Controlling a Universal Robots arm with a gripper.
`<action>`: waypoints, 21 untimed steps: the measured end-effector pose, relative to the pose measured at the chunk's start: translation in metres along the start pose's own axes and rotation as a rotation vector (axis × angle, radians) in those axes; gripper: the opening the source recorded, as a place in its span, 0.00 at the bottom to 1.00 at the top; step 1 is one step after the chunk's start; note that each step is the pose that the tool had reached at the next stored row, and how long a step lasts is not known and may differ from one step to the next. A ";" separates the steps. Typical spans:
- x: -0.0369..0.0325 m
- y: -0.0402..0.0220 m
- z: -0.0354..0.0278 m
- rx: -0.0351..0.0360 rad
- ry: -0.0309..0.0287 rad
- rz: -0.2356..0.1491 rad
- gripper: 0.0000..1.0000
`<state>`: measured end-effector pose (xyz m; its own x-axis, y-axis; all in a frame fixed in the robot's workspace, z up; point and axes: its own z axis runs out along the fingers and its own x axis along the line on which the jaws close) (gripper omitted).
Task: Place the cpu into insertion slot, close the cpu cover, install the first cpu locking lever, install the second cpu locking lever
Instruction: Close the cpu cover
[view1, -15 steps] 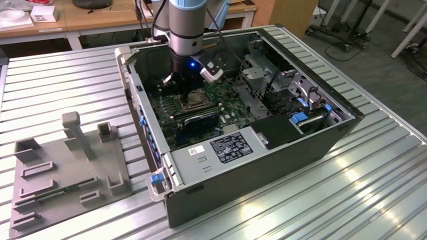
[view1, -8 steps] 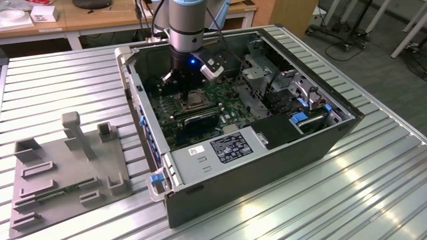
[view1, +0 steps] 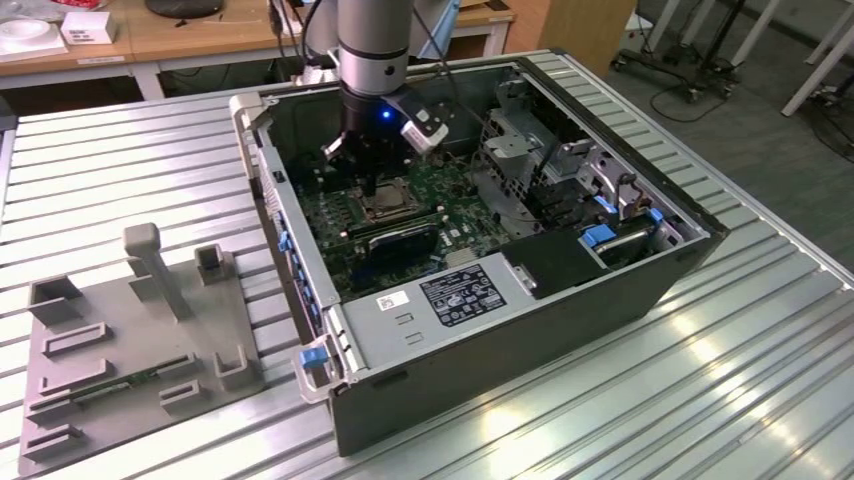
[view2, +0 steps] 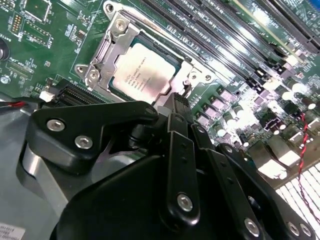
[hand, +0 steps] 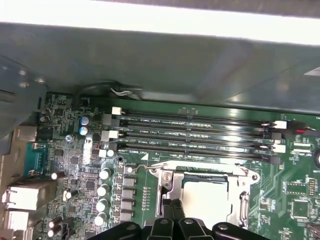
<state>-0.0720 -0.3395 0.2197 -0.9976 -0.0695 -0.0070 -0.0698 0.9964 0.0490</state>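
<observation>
Open computer case (view1: 561, 300) on ribbed metal desk (view1: 747, 380); arm (view1: 367, 40) reaches down into it, hand (view1: 371, 165) poised just above the insertion slot (view1: 383, 205) on the green circuit board (hand: 75, 160). Grey fixture tray (view1: 134, 340) sits well apart, on the exterior view's left. In the second wrist view the cpu (view2: 145, 70) lies flat in the slot, its dull metal face showing through the window of the cpu cover (view2: 111, 47). The cover appears lowered over it, frame flat around the chip. Hand's fingertips (view2: 176, 101) look clenched together, nothing visible between them, tips at the slot's edge on the side away from the long black memory slots (hand: 200, 135). Whether they touch the frame or hang just clear, cannot tell. Judgement: placing and cover-closing look done; work stands at the locking-lever stage. A thin wire rod (hand: 200, 165) runs along the slot's memory-slot side in the first wrist view; latched or free, cannot tell. Lever work calls for a fine tip placement on thin wire, a firm press down and a sideways tuck under its catch, keeping clear of the nearby capacitors (hand: 104, 190).
</observation>
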 end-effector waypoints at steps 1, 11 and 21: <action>0.0000 0.0001 -0.0014 0.0000 0.0001 0.000 0.10; -0.0001 0.0004 -0.0079 0.0000 0.0000 0.000 0.10; -0.0096 -0.0003 -0.0080 -0.0009 0.0000 0.000 0.10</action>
<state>-0.0625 -0.3395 0.2277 -0.9976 -0.0696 -0.0069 -0.0698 0.9963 0.0500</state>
